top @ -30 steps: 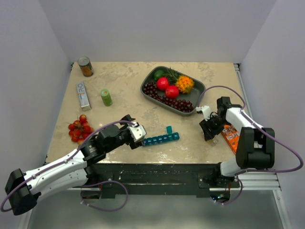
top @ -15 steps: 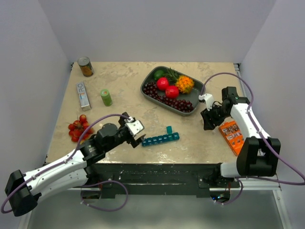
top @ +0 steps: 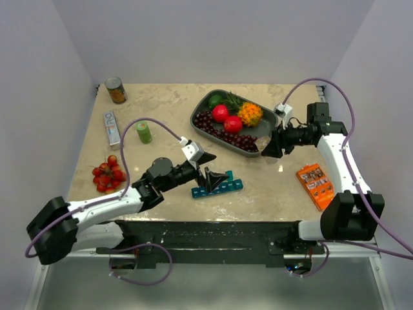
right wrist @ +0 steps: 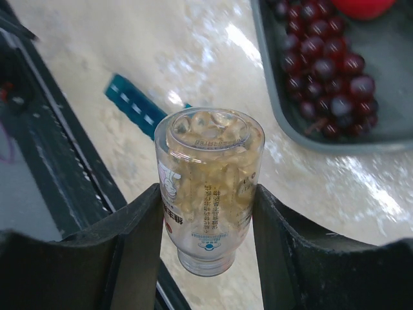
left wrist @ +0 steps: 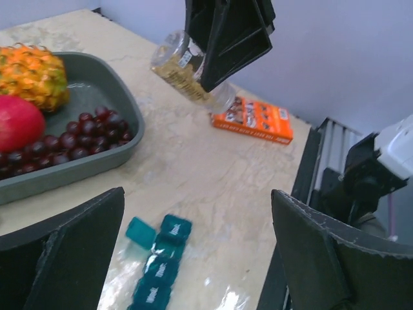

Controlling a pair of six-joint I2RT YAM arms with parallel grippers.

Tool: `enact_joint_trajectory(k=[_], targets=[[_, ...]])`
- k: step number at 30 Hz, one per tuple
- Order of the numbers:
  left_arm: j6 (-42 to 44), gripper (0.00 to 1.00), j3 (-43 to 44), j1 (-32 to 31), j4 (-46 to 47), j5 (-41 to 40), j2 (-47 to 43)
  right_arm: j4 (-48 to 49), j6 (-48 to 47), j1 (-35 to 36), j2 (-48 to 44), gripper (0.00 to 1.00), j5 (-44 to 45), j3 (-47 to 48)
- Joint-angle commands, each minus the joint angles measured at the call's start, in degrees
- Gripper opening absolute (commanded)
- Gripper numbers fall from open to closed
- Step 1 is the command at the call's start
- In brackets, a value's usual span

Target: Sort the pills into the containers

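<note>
1. The table (top: 168, 110) shows whole only from the top camera; each wrist camera catches just a patch of it.
2. The left arm (top: 110, 210) lies low along the near edge and reaches right toward the middle. The right arm (top: 335, 155) climbs from its base, bends near the far right side, and its forearm points left.
3. The tray (left wrist: 97, 87) of fruit sits at the far middle. The left wrist camera shows only its near right corner.
4. The left gripper (top: 217, 178) hangs over the strip with its fingers spread wide and nothing between them. From above I cannot tell whether it touches the strip.
5. The right gripper (top: 271, 147) sits at the tray's near right corner. The left wrist camera sees it from the side, raised off the table.
6. The box (top: 313, 184) lies flat near the right edge, well apart from the strip.
7. The strip (top: 218, 187) lies near the front edge, one lid standing up close to its right end. The left wrist view shows that flap beside the row.
8. The bottle (right wrist: 208, 187) is barely visible from above. The right wrist camera shows it clamped between both fingers, and the left wrist view shows it tilted, narrow end lower.
9. The pills (right wrist: 210, 129) fill the bottle, visible through its clear wall.
</note>
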Motion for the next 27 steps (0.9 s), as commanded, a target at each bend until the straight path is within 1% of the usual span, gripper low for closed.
enact_joint_trajectory(k=[1,2,5,7,11,15,18,22,24,25,26,27], targets=[[-13.9,1.0,4.5,-1.2,18.3,-0.7,5.9,5.2,7.8,0.1,-0.2,0.13,-13.9,1.9],[-16.4,1.0,4.6,-1.3,19.1,-1.5,7.2,5.3,7.9,0.0,-0.6,0.13,-14.6,1.2],[-20.7,1.0,3.9,-1.3,20.8,-3.6,7.6,7.8,7.6,0.1,-2.8,0.13,-15.5,-1.8],[-22.4,1.0,3.6,-1.3,20.0,-5.0,6.8,8.6,6.4,0.1,-3.8,0.13,-16.0,-3.5],[-29.1,1.0,3.9,-1.4,16.2,-7.7,5.4,9.3,3.4,0.7,-6.0,0.13,-17.3,-6.8],[-31.7,1.0,3.6,-1.4,14.6,-6.1,5.2,12.4,6.0,0.8,-7.4,0.14,-19.6,-8.6],[-29.6,1.0,1.7,-1.7,15.8,-5.9,4.8,14.8,10.2,0.8,-6.7,0.14,-22.2,-8.8],[-22.2,1.0,0.7,-2.8,16.0,-7.0,3.5,17.3,17.0,0.8,-5.5,0.14,-24.1,-8.3],[-19.9,1.0,0.8,-3.4,15.9,-8.0,3.2,20.3,20.6,0.9,-5.4,0.14,-24.2,-8.2],[-18.0,1.0,1.0,-3.6,15.9,-8.5,3.2,21.8,25.2,0.9,-5.5,0.14,-23.8,-8.9],[-17.0,1.0,1.1,-3.9,15.8,-9.2,3.3,26.0,28.0,0.9,-5.7,0.14,-23.7,-9.4],[-16.3,1.0,1.8,-4.0,15.8,-9.5,3.6,28.0,30.8,0.9,-6.1,0.14,-21.9,-9.9]])
